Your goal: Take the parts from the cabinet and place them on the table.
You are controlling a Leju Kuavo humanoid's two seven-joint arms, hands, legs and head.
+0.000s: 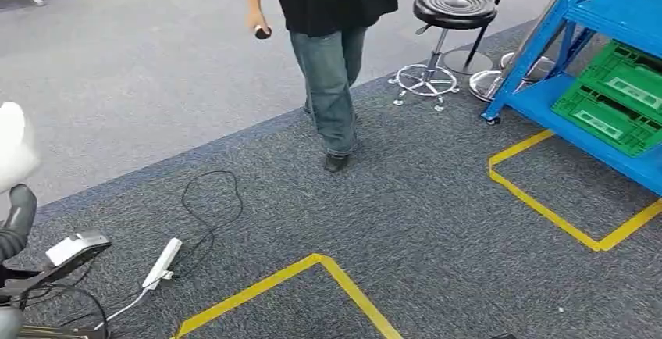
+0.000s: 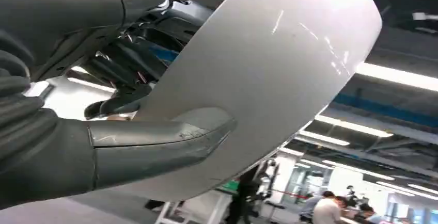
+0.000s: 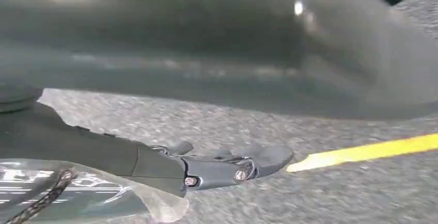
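Held part (image 2: 268, 79): smooth, glossy white plastic-like shell with faint scuffs. Left hand (image 2: 129, 131): matt grey plastic thumb, ribbed rubbery cover. Right hand (image 3: 206, 164): smooth grey casing. Floor carpet (image 1: 406, 222): rough, matt grey textile; yellow tape lines (image 1: 546, 206) smooth. Shelving rack (image 1: 562, 34): blue painted metal. Crates (image 1: 617, 97): green plastic. Stool (image 1: 453, 11): black padded seat, chromed metal base.

The right robot hand (image 3: 217, 167) is seen with fingers extended and nothing held, hanging above grey carpet (image 3: 310, 203) — a yellow tape line (image 3: 361, 153) is laid across the floor just beyond the fingertips.
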